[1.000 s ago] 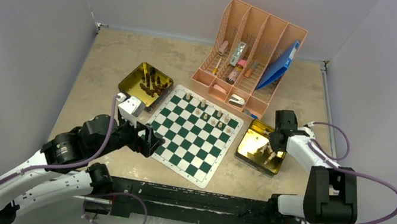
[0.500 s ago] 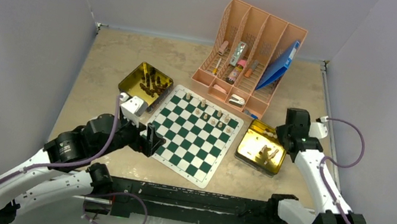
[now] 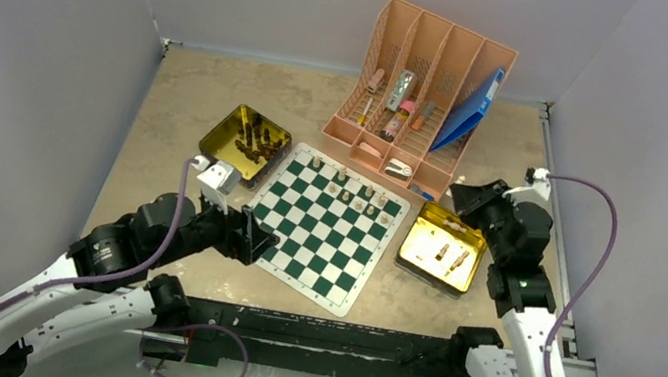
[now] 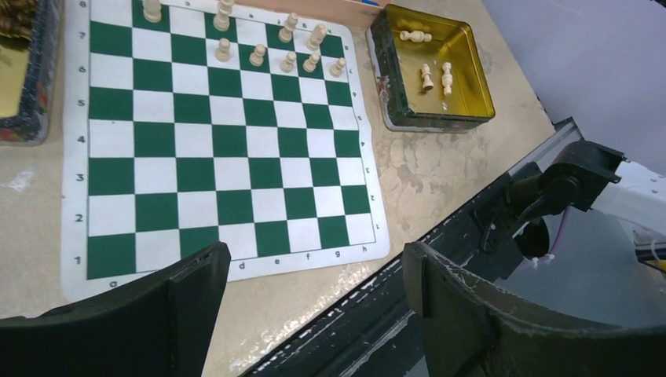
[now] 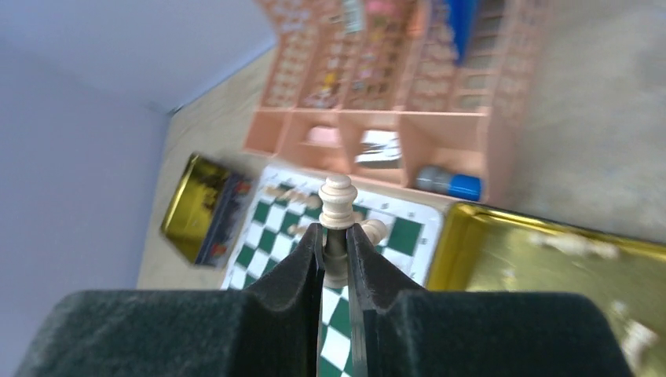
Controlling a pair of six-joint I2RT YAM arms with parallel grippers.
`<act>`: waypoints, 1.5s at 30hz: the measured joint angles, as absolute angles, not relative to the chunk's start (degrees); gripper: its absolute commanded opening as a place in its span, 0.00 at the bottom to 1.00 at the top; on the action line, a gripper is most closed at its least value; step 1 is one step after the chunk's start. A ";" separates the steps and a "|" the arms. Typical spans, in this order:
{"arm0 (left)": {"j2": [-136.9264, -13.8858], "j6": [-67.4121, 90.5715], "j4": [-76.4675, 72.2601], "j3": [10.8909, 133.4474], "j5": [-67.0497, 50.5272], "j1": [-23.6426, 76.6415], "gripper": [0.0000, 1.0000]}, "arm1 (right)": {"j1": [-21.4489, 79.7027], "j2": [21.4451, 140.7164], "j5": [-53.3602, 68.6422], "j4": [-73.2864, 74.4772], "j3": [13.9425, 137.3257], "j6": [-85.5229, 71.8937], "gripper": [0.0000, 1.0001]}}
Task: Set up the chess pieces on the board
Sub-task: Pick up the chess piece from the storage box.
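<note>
The green-and-white board [image 3: 329, 228] lies mid-table, with several pale chess pieces [image 3: 343, 185] standing on its far rows. My right gripper [image 3: 462, 197] hangs above the far edge of the right gold tin [image 3: 413, 252]. In the right wrist view the gripper [image 5: 335, 232] is shut on an upright pale piece [image 5: 338, 200]. Three more pale pieces [image 4: 428, 76] lie in that tin [image 4: 471, 98]. My left gripper [image 3: 252, 231] is open and holds nothing, high over the board's near-left edge [image 4: 236, 271]. Dark pieces [image 3: 256, 144] fill the left gold tin [image 3: 217, 135].
A pink desk organizer [image 3: 420, 101] holding markers, tubes and a blue folder [image 3: 472, 109] stands behind the board. A black rail [image 3: 337, 336] runs along the table's near edge. Grey walls close in the left, right and far sides.
My right gripper has risen out of the right tin with a pale piece and tilted up. The left gripper has narrowed slightly and hardly moved.
</note>
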State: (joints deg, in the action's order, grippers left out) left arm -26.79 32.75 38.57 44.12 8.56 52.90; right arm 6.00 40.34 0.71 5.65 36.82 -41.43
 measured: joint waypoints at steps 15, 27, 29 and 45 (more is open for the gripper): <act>-55.11 38.24 28.56 52.21 -0.47 52.90 0.62 | 7.03 34.61 43.38 -19.90 23.59 -30.06 0.11; -72.12 33.30 20.58 74.32 -14.87 52.88 0.60 | 9.17 28.29 56.97 -36.29 19.29 -35.44 0.11; -71.75 33.04 19.73 74.59 -17.30 52.88 0.59 | 9.43 28.16 58.61 -40.29 18.61 -38.76 0.11; -62.00 37.43 17.41 62.94 -20.40 52.88 0.56 | 17.39 34.35 61.01 -65.58 16.45 -56.45 0.12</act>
State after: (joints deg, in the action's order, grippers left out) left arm -62.00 37.43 17.41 62.94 -20.40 52.88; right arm 17.39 34.35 61.01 -65.58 16.45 -56.45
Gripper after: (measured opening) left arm 0.563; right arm 0.136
